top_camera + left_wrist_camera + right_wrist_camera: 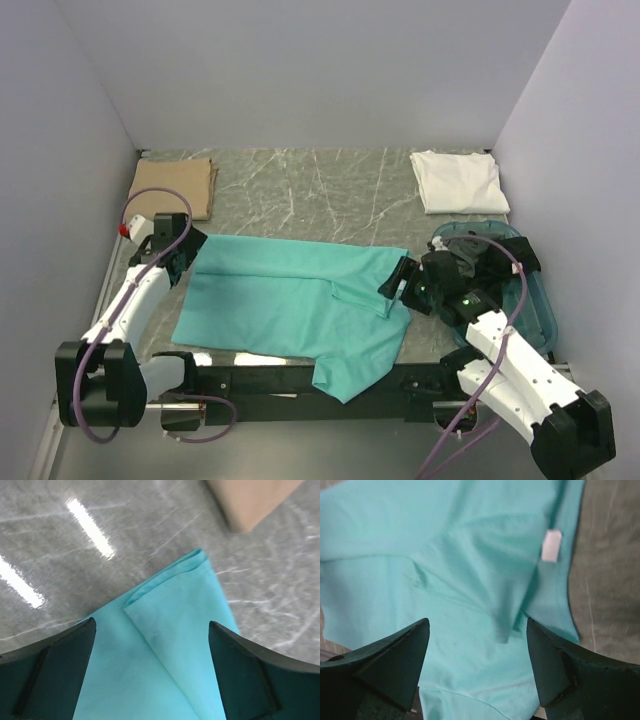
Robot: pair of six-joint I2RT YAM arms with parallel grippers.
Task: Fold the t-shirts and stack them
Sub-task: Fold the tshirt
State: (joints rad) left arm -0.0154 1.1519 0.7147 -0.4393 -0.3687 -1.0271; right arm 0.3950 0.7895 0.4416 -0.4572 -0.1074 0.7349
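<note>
The teal t-shirt (280,300) is lying by the near edge of the counter (320,190). The left gripper (188,243) and right gripper (397,280) are hanging over its ends, both spread apart

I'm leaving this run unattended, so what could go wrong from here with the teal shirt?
1. The near flap of the teal t-shirt lies off the near edge over the black rail; a pull might snag it there.
2. The left gripper, open, hovers over a doubled corner; it may pinch only the top layer.
3. The right gripper, also open, sits close to the tub; a swing could bump it.
</note>
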